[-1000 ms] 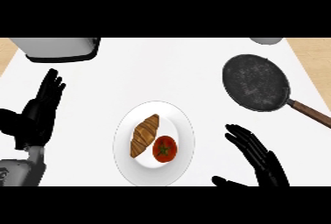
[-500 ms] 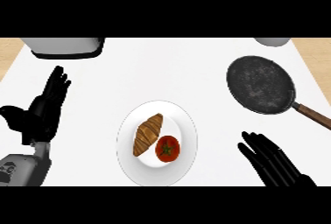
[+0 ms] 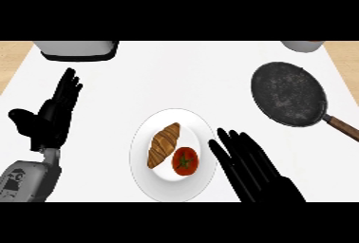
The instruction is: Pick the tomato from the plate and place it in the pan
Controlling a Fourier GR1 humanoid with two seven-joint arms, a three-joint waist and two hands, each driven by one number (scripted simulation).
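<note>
Tomato [image 3: 185,161], round, red, green-stemmed, sits on plate [image 3: 151,182] beside croissant [image 3: 163,144].

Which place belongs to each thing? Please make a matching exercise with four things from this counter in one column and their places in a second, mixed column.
Things:
1. tomato
2. croissant
3. pan
4. left hand

Places:
A. upper right of the counter, handle pointing to the right edge
B. on the plate, nearer the right hand
C. open, at the left edge, fingers up
D. on the plate, its left half

Pairs: 1-B, 2-D, 3-A, 4-C
</note>
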